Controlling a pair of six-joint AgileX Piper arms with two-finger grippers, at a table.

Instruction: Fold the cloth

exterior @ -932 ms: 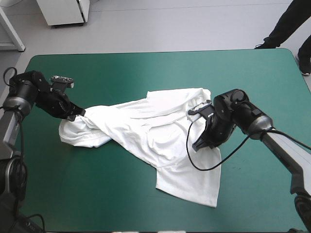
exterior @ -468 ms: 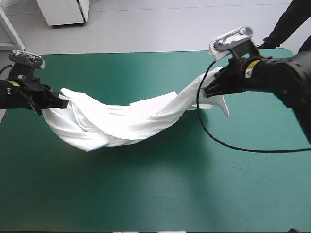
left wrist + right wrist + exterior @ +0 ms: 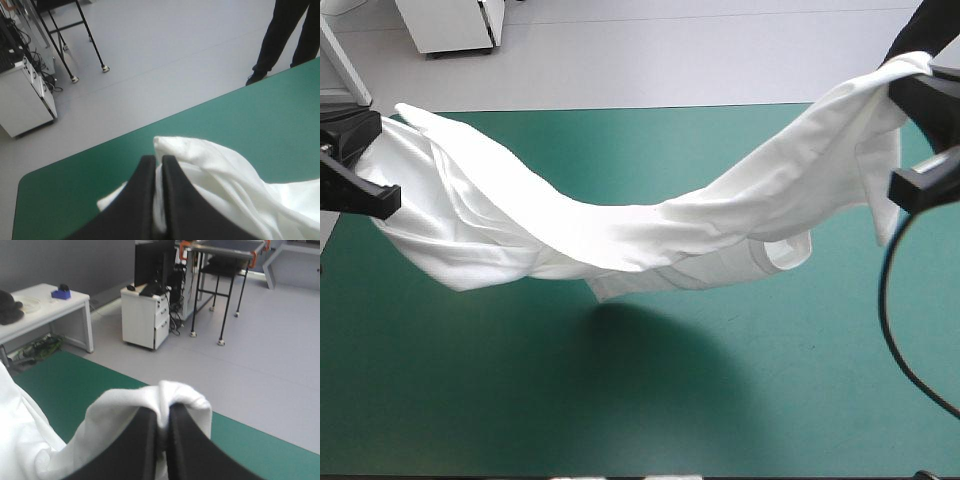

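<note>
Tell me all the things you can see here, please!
T-shirt: one, white, held up in the air above the table, sagging in the middle between the two arms.
Table: one, teal-green cover, under the T-shirt, with the T-shirt's shadow on it.
Left fingers: two, black, shut on the T-shirt's left end, raised near the table's left edge.
Right fingers: two, black, shut on the T-shirt's right end, raised near the table's right edge.
</note>
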